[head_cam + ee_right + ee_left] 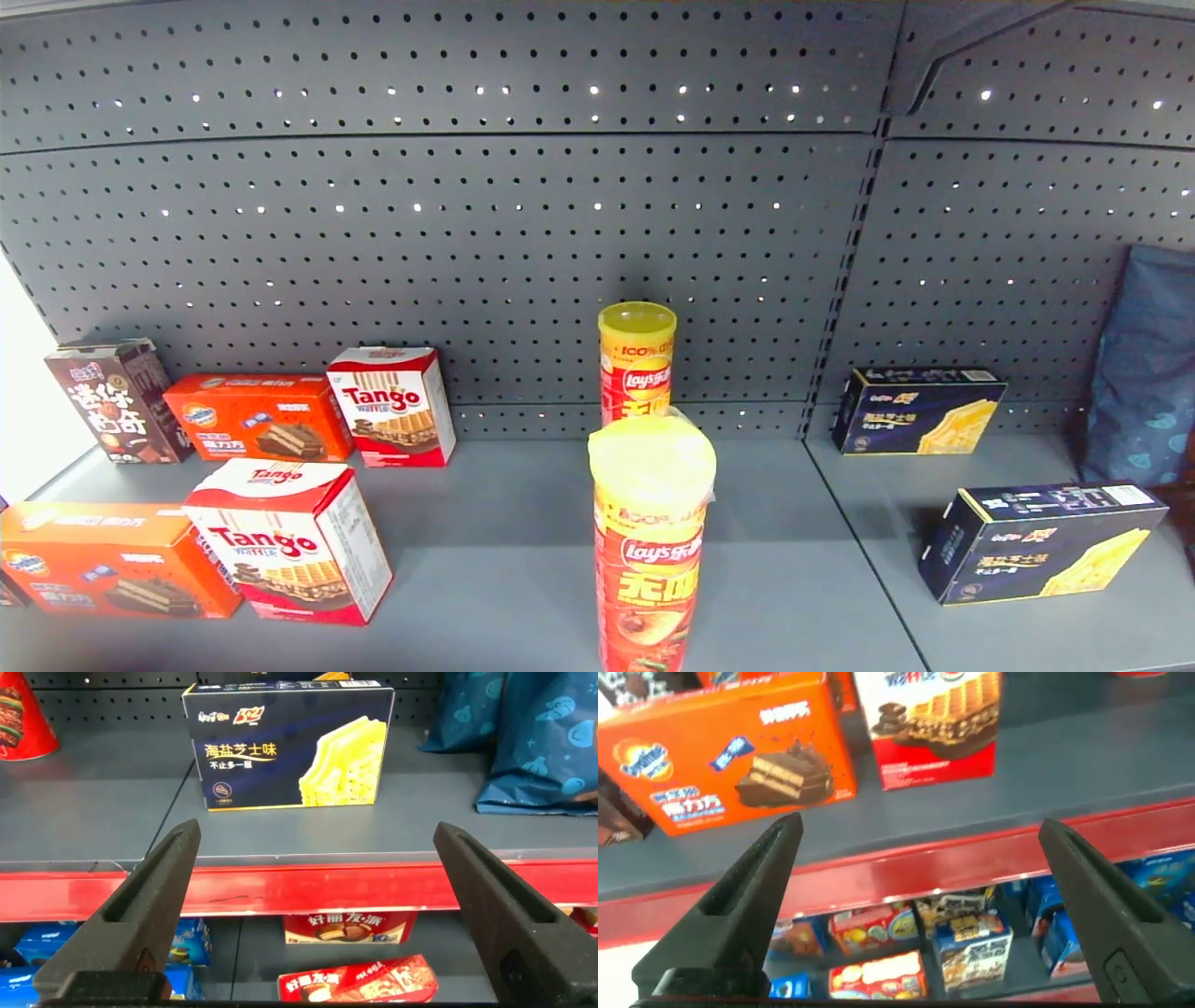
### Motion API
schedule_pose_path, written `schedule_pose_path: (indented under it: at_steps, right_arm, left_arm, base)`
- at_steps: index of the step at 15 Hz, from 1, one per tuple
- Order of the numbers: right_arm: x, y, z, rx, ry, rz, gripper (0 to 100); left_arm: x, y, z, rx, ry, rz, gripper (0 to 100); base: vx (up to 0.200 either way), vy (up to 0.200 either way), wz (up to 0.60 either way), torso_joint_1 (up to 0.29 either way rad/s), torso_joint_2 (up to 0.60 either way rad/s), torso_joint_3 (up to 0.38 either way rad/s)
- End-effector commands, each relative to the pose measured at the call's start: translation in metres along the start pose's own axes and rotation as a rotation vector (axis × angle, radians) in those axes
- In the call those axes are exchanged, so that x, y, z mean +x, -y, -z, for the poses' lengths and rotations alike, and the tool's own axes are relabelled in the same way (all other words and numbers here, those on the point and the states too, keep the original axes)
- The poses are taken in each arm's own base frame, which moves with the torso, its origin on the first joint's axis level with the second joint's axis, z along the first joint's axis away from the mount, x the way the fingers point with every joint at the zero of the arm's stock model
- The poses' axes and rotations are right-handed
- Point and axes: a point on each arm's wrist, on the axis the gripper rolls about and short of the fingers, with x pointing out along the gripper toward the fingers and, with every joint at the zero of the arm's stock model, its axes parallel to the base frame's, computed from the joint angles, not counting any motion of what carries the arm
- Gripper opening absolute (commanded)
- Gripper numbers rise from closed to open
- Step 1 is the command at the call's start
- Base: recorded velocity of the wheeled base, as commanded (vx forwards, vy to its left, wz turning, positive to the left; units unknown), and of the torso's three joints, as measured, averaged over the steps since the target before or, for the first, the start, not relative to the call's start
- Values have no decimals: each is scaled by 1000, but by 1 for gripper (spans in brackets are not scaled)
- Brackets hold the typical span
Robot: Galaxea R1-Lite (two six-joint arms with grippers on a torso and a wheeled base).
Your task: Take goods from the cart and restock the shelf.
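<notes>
On the grey shelf (523, 523) stand two red chip cans with yellow lids, one at the front (651, 546) and one behind it (636, 362). At the left are orange boxes (257, 415), red-and-white wafer boxes (289, 539) and a brown box (117, 399). Two dark blue biscuit boxes (1036, 539) lie at the right. My left gripper (915, 849) is open, held in front of the shelf's red edge (906, 863) below an orange box (729, 751) and a wafer box (934, 723). My right gripper (313, 849) is open and empty, facing a dark blue box (290, 747).
A pegboard back wall (523, 233) closes the shelf. A blue bag (1144, 373) leans at the far right. A lower shelf holds several snack packs (350, 985). Free room lies between the wafer boxes and the cans, and between the cans and the blue boxes.
</notes>
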Motion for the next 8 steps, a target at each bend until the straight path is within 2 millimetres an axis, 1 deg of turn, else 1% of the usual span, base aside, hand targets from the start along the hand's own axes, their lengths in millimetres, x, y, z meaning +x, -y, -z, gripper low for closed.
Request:
schedule_pose_path:
  at_steps: [1, 8]
  right_arm:
    - [0, 0, 0, 1, -1, -1, 100]
    - [0, 0, 0, 1, -1, -1, 100]
  left_arm:
    - [-6, 0, 3, -6, 81, 13, 100]
    - [-6, 0, 3, -24, 78, 4, 100]
  base:
    - [0, 0, 0, 0, 0, 0]
    - [0, 0, 0, 0, 0, 0]
